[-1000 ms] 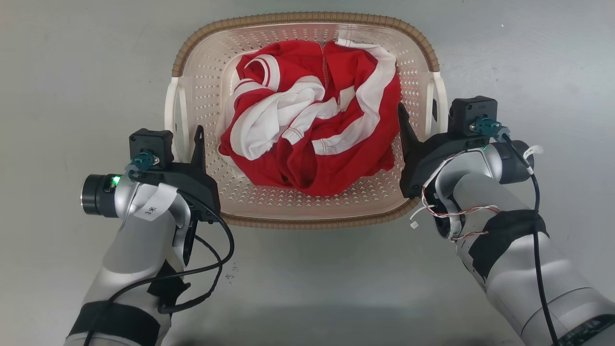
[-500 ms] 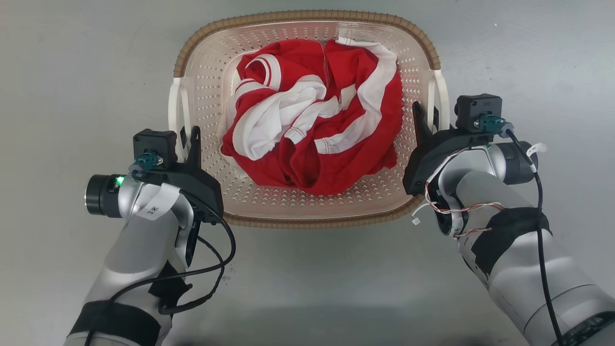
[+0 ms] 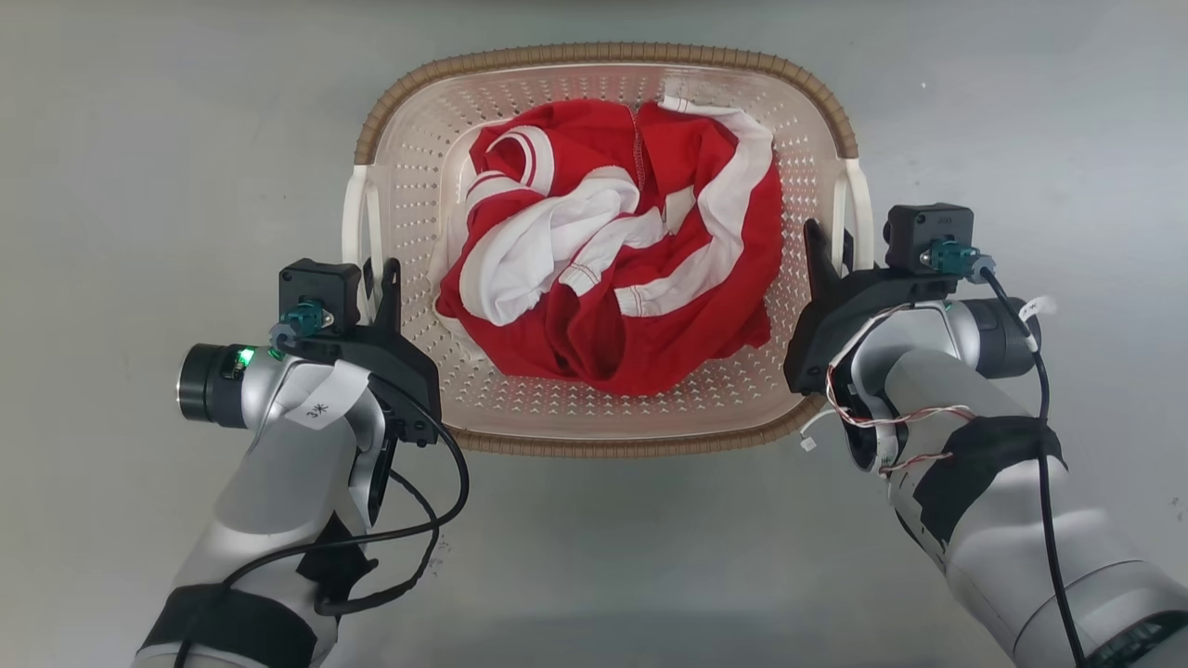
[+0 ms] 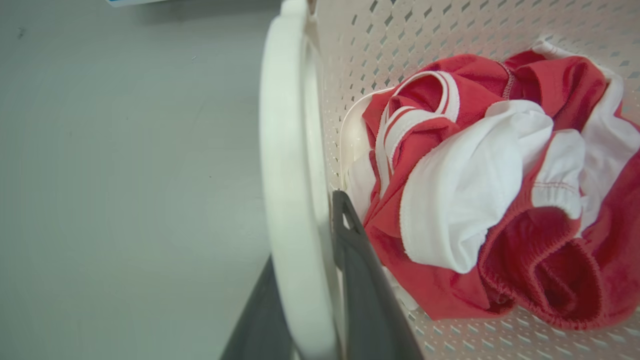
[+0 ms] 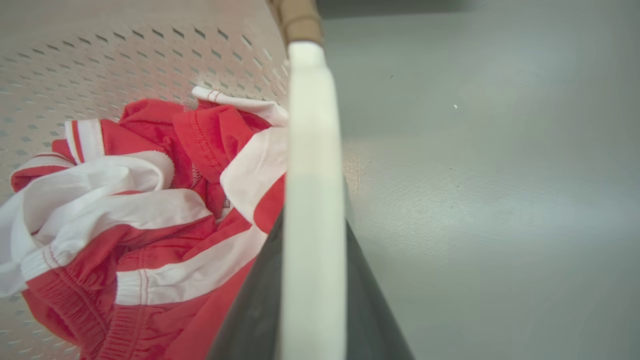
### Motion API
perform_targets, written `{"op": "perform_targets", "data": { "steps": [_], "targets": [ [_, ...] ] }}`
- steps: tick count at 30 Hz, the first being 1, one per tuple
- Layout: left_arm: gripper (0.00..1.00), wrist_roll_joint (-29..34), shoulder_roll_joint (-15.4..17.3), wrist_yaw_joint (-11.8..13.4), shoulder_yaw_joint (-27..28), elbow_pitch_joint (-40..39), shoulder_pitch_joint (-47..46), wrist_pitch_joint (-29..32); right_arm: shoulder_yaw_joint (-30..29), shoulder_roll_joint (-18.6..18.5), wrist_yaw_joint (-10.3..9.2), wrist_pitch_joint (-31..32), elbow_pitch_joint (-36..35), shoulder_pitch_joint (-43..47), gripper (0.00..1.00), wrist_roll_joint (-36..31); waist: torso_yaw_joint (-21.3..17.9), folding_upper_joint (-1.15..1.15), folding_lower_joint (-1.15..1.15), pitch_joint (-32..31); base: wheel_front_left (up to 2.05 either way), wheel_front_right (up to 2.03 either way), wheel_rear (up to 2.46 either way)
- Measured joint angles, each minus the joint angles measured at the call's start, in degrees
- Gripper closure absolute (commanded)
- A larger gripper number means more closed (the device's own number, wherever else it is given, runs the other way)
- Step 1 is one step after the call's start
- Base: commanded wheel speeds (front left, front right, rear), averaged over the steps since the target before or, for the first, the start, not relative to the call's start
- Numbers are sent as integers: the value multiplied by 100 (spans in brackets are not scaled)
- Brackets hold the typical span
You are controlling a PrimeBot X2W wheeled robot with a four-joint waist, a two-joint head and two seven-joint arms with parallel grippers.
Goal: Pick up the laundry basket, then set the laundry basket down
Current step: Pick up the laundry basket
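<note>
Reaching in from the near left, the left gripper (image 3: 379, 274) with two long dark fingers is pinching the white left side handle (image 3: 355, 218) of the cream-white perforated plastic laundry basket (image 3: 603, 52) with a brown woven-look rim. In the left wrist view one dark finger (image 4: 360, 280) is lying inside the handle (image 4: 292, 190), next to the basket wall. The other finger is pressing from the outside, so the handle is sitting between them. The basket is sitting between both arms over the smooth grey floor (image 3: 139, 139); whether its bottom is touching the floor I cannot tell. A crumpled red and white garment (image 3: 631, 288) is lying inside it and covering most of the bottom. On the right, the right gripper (image 3: 829, 243) is clamping the white right side handle (image 3: 861, 209) in the same way. In the right wrist view this handle (image 5: 312, 200) is running up between the two dark fingers, which are touching it on both sides.
</note>
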Motion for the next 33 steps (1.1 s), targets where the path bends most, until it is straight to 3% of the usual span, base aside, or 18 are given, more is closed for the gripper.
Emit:
{"op": "perform_targets", "data": {
  "steps": [9, 33],
  "targets": [
    [100, -190, 0, 15, -226, 33, 94, 3, 118, 1, -1, -49, 60, 217, 100, 209, -20, 0, 0, -367, 0, 0, 0],
    [100, -849, 1, 36, -975, 73, 1366, 255, 628, 37, -1, 53, 112, 1606, 100, 788, 0, 0, -2, -1910, 0, 0, 0]
  ]
}}
